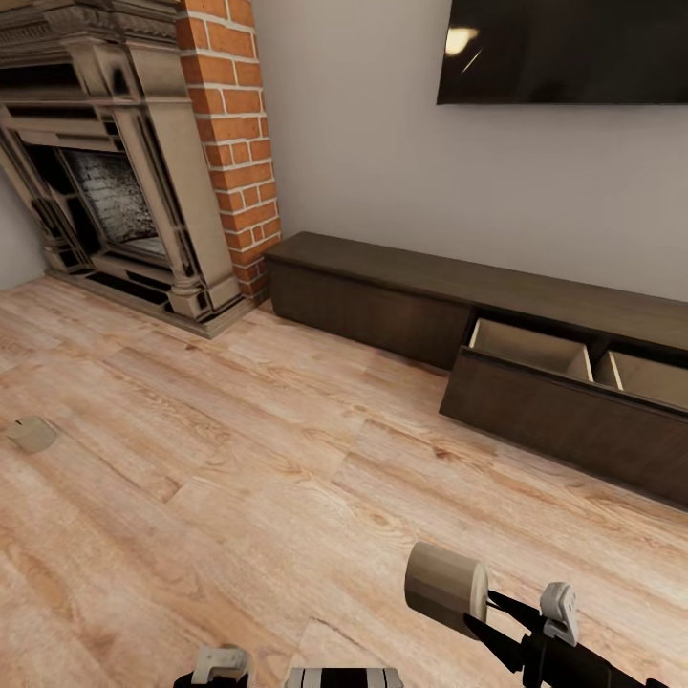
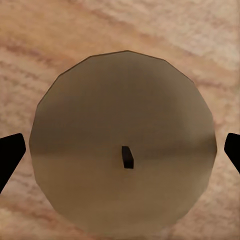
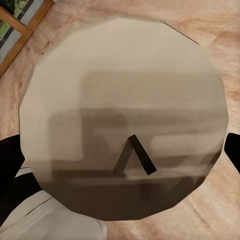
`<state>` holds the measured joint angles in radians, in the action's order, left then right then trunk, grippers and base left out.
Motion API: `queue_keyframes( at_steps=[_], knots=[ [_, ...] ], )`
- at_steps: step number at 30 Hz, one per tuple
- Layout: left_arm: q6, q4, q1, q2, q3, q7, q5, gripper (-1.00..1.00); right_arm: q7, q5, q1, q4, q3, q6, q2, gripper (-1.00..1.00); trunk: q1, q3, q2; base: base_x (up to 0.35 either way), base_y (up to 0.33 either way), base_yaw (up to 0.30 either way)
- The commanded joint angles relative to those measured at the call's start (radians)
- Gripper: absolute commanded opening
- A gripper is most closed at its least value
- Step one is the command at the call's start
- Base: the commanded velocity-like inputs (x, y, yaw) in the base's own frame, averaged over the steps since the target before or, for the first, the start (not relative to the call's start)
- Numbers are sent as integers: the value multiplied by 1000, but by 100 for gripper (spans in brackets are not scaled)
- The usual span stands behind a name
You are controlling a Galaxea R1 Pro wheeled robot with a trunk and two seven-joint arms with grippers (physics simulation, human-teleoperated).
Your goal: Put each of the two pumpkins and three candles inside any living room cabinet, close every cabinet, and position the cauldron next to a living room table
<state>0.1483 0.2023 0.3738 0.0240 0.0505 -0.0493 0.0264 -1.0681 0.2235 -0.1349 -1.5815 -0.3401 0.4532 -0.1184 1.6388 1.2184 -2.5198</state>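
My right gripper (image 1: pixel 481 610) is shut on a squat white candle (image 1: pixel 444 581), held on its side low over the floor; in the right wrist view this candle (image 3: pixel 125 115) sits between the two dark fingertips (image 3: pixel 10 160). In the left wrist view another candle (image 2: pixel 122 135), wick facing the camera, sits between the left gripper's fingertips (image 2: pixel 10 157). A third candle (image 1: pixel 32 433) lies on the floor at the left. The dark-brown cabinet (image 1: pixel 382 306) runs along the wall with one drawer (image 1: pixel 535 349) pulled out, its pale interior showing. Pumpkins, cauldron and table are out of view.
A stone fireplace (image 1: pixel 115 182) and a brick column (image 1: pixel 234 134) stand at the back left. A dark TV (image 1: pixel 564 48) hangs above the cabinet. Wooden floor (image 1: pixel 287 459) stretches between me and the cabinet.
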Motion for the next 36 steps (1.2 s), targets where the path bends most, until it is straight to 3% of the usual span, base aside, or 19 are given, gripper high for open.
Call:
queue_keyframes(
  at_steps=[1,7,29,36],
  knots=[
    [4,-1,1,1,5,-1,3,100,-9,11,0,0,0,15,0,-100,0,1,0,0,0,0],
    [4,0,1,1,6,-1,3,100,-9,11,0,0,0,15,0,-100,2,16,-1,0,0,0],
    [4,0,3,1,6,-1,4,100,17,10,0,1,35,15,-1,-100,2,16,-1,0,0,0],
    [5,0,3,1,6,-1,4,100,17,10,0,1,35,15,-1,-100,3,28,-2,0,0,0]
  ],
)
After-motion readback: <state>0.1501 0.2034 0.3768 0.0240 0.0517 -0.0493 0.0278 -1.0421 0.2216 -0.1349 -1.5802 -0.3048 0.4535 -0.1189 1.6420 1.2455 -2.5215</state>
